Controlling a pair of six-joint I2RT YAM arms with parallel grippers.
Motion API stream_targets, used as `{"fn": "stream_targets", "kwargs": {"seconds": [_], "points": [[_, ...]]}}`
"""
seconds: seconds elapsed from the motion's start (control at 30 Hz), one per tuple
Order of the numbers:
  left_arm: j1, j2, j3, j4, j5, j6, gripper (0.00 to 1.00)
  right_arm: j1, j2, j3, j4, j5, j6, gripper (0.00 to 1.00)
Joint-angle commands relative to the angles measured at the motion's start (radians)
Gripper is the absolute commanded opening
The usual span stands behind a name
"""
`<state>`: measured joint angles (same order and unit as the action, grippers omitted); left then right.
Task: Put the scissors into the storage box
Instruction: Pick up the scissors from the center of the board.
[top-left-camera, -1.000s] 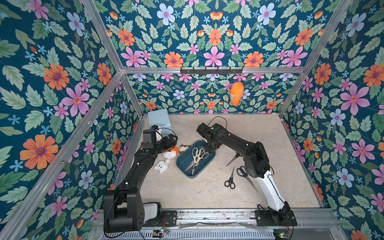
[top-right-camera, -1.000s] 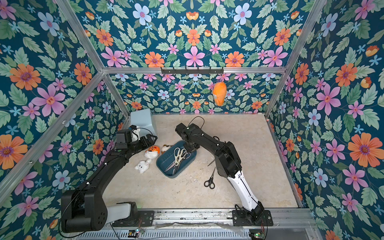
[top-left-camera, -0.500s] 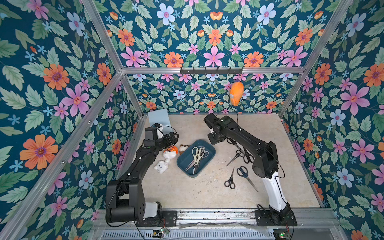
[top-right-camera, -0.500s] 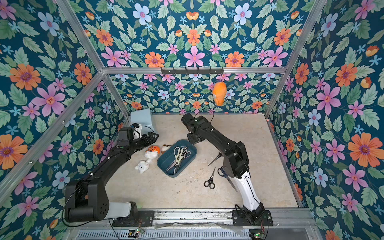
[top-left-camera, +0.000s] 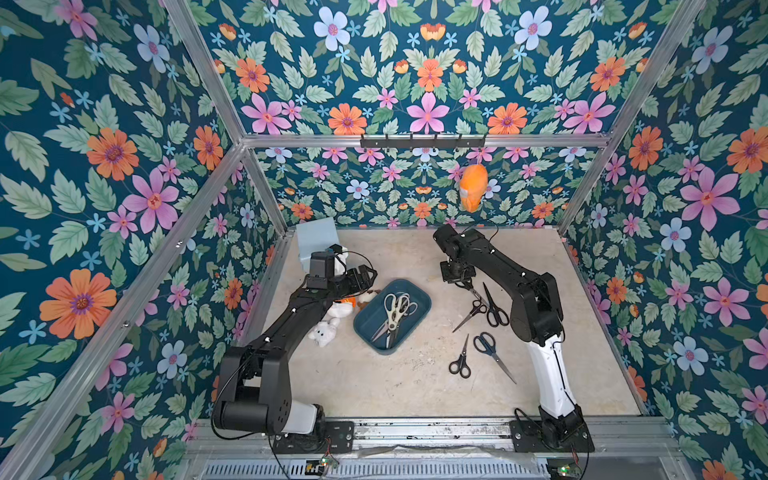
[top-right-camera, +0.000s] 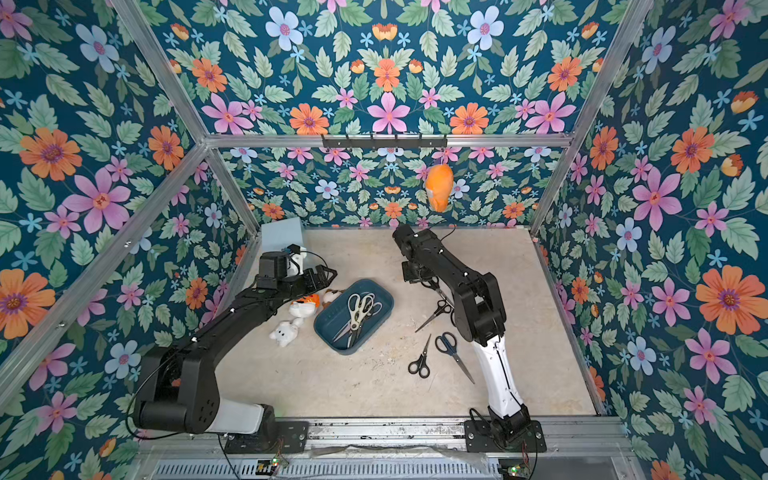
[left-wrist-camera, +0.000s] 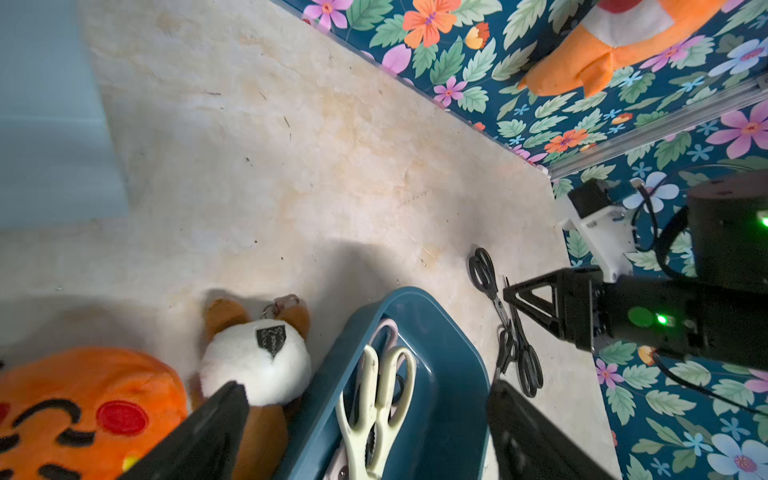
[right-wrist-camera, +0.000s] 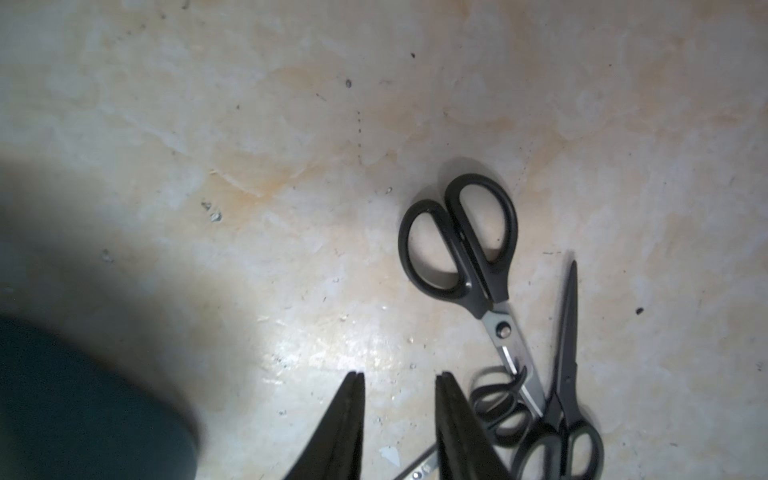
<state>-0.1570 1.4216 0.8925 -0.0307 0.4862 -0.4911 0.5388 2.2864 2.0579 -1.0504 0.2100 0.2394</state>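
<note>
The storage box (top-left-camera: 369, 321) (top-right-camera: 329, 325) is a dark teal tray at mid-table. Cream-handled shears (top-left-camera: 393, 306) (left-wrist-camera: 374, 399) lie in it on another pale-handled pair. Three black-handled scissors (top-left-camera: 495, 308) (right-wrist-camera: 459, 241) lie crossed to its right. My right gripper (top-left-camera: 462, 283) (right-wrist-camera: 400, 376) hangs just over their far end, open a little, with nothing held between its tips. Nearer the front lie small black scissors (top-left-camera: 460, 362) and blue-handled scissors (top-left-camera: 489, 348). My left gripper (top-left-camera: 366, 274) (left-wrist-camera: 368, 386) is open wide above the box's far left end, holding nothing.
Three plush toys sit left of the box: orange (top-left-camera: 345, 301), white (top-left-camera: 324, 332) and brown-and-white (left-wrist-camera: 257, 353). A pale blue block (top-left-camera: 316, 240) stands in the back left corner. An orange plush (top-left-camera: 473, 192) hangs from the hook rail on the back wall.
My right gripper has left the box and swung right and back to the crossed black scissors, opening slightly. The left arm has shifted a little.
</note>
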Motion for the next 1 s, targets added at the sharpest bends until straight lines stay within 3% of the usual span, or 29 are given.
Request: {"fn": "stream_targets", "kwargs": {"seconds": [0.0,0.43,0.97], "points": [[-0.001,-0.010,-0.010,-0.019,-0.029,0.007,0.95,-0.017,0.024,0.013,0.039,-0.008,-0.037,0.31],[-0.003,-0.025,-0.011,-0.036,-0.053,-0.012,0.95,-0.054,0.192,0.231,-0.026,-0.076,-0.095,0.28],[-0.003,-0.020,0.014,-0.060,-0.066,-0.002,0.95,-0.054,0.156,0.078,0.044,-0.044,-0.061,0.24]]}}
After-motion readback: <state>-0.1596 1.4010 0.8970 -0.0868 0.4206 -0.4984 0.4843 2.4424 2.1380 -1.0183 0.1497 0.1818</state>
